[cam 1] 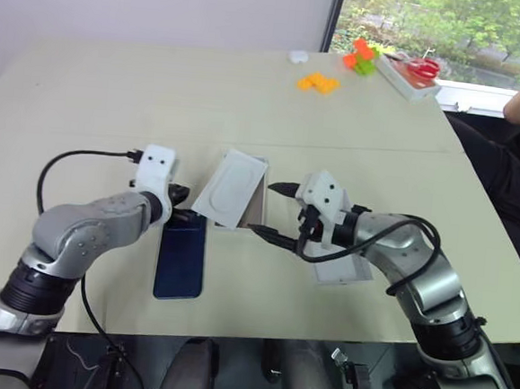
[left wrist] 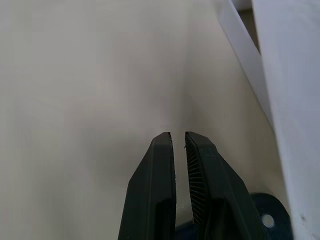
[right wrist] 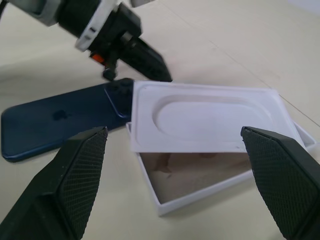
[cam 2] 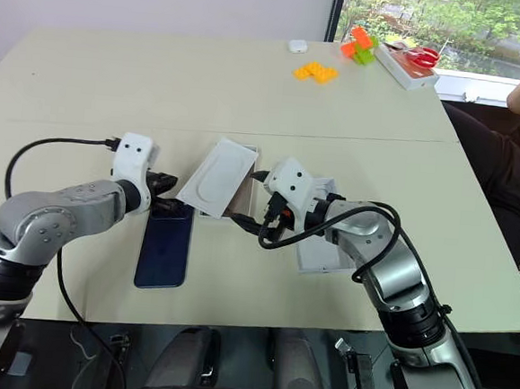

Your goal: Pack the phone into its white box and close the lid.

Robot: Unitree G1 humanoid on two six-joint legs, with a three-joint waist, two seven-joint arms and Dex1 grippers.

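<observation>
The left gripper (cam 1: 180, 204) sits at the far end of the phone (cam 1: 181, 256), its two black fingers (left wrist: 160, 185) pressed nearly together with only a thin slit between them and nothing pinched; the left wrist view adds that a corner of the phone, with a small round lens, lies directly beneath the fingers. The phone is a dark navy, glossy slab with rounded corners, lying flat on the beige table (cam 1: 249, 104) and running lengthwise toward the near edge. Just to its right stands the white box (right wrist: 200, 192), a shallow tray with a thin rim. The right wrist view shows its brownish inner floor and a flat white insert (cam 1: 231, 187) with an oval recess resting tilted over the tray, one corner of the insert overlapping the camera corner of the phone. The right gripper (cam 1: 272, 211) hangs beside the tray with its fingers spread wide and empty, the tray and insert lying between them in the wrist view. The lid (cam 1: 344, 271) lies on the table under the right forearm, mostly hidden.
</observation>
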